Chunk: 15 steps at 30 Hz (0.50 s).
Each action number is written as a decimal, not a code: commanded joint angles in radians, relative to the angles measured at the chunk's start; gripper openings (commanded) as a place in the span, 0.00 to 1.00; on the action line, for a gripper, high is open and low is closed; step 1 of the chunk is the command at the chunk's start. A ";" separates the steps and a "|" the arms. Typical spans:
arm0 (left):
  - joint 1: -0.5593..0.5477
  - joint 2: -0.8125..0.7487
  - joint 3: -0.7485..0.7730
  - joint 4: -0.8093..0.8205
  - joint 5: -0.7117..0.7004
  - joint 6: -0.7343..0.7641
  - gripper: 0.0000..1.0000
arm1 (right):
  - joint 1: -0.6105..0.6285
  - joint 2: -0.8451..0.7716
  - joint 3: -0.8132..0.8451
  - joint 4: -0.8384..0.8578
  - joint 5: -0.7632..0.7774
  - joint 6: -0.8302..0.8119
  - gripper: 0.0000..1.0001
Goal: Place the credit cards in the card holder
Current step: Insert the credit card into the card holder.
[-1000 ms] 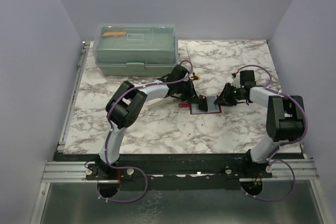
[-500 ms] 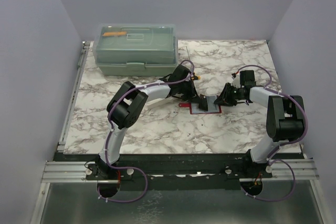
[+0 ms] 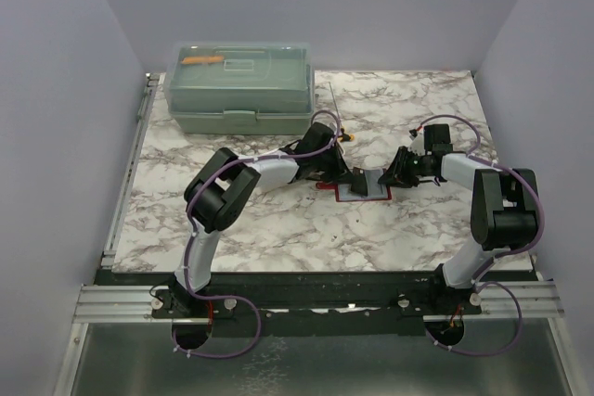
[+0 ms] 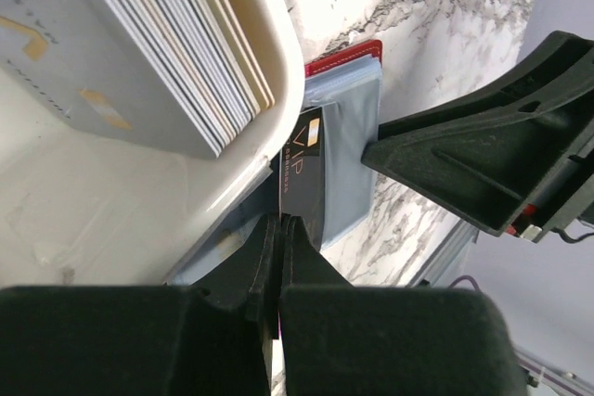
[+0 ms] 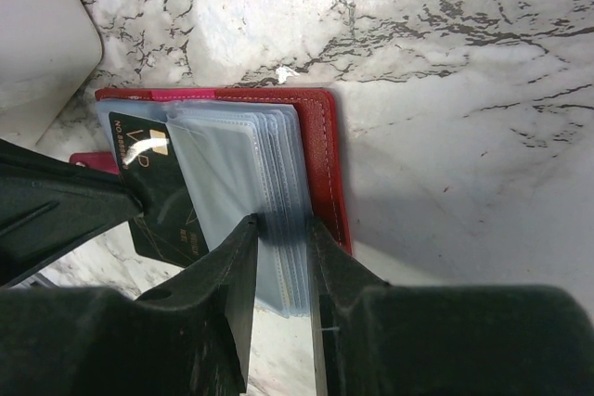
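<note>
- Marble-patterned table (image 3: 278, 229) between pale lilac walls; a green lidded box (image 3: 237, 85) stands at 11 o'clock, and both arms meet a little toward 3 o'clock from the centre.
- The red card holder (image 3: 368, 189) lies open there, with the left gripper (image 4: 280, 229) on its 9 o'clock side and the right gripper (image 5: 278, 224) on its 3 o'clock side.
- Change during the last second: the left arm (image 3: 269, 166) has lowered its elbow and its forearm now lies flatter, while its tip stayed almost in the same place. The holder and the right arm did not move.
- My reading is that the left wrist is changing the angle of the card, not carrying it. So the insertion is in progress and not finished.
- Left jaws: fully closed, pinching the near edge of a dark credit card (image 4: 302, 169) with gold "VIP" letters.
- Right jaws: only a narrow gap, closed on the bundle of clear plastic sleeves (image 5: 232, 164) at their 3 o'clock edge. They keep the holder steady.
- The dark card lies flat on the 9 o'clock part of the holder, and its far edge meets the sleeves. Whether it is already inside a pocket I cannot tell.
- A white tray (image 4: 251, 6) just beside the holder keeps a stack of cards (image 4: 158, 34) standing on edge, so more cards remain to be done.
</note>
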<state>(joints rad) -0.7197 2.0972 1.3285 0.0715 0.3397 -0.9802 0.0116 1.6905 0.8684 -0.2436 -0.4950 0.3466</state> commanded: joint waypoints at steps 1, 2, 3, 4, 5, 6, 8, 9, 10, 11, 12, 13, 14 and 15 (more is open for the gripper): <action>0.011 0.010 0.013 0.076 0.094 -0.054 0.00 | 0.013 0.034 -0.030 -0.029 0.011 -0.019 0.26; 0.012 0.015 0.016 0.080 0.124 -0.065 0.01 | 0.013 0.032 -0.030 -0.029 0.013 -0.019 0.26; 0.011 0.014 0.011 0.094 0.137 -0.072 0.03 | 0.013 0.031 -0.030 -0.029 0.013 -0.019 0.26; 0.011 0.011 0.005 0.104 0.141 -0.073 0.04 | 0.013 0.031 -0.028 -0.031 0.013 -0.021 0.26; 0.011 0.011 0.002 0.105 0.139 -0.072 0.05 | 0.013 0.031 -0.028 -0.031 0.012 -0.021 0.26; 0.012 0.011 0.002 0.105 0.136 -0.070 0.07 | 0.013 0.031 -0.028 -0.030 0.011 -0.020 0.26; 0.014 0.020 0.005 0.105 0.144 -0.069 0.09 | 0.013 0.032 -0.029 -0.031 0.012 -0.020 0.26; 0.014 0.024 0.008 0.104 0.147 -0.071 0.09 | 0.013 0.031 -0.028 -0.031 0.011 -0.021 0.26; 0.014 0.030 0.012 0.103 0.152 -0.073 0.10 | 0.013 0.031 -0.028 -0.031 0.011 -0.022 0.26; 0.014 0.037 0.016 0.099 0.155 -0.072 0.10 | 0.013 0.031 -0.028 -0.031 0.011 -0.021 0.26; 0.013 0.042 0.021 0.091 0.156 -0.072 0.12 | 0.013 0.030 -0.029 -0.031 0.012 -0.020 0.26; 0.014 0.046 0.025 0.083 0.156 -0.070 0.13 | 0.013 0.030 -0.029 -0.030 0.011 -0.021 0.26; 0.014 0.049 0.028 0.076 0.155 -0.066 0.14 | 0.013 0.030 -0.028 -0.031 0.012 -0.021 0.26; 0.014 0.048 0.029 0.069 0.149 -0.062 0.15 | 0.014 0.029 -0.029 -0.031 0.011 -0.021 0.26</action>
<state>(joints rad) -0.7002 2.1117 1.3300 0.1326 0.4667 -1.0397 0.0120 1.6905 0.8684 -0.2417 -0.4957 0.3466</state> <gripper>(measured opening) 0.128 0.266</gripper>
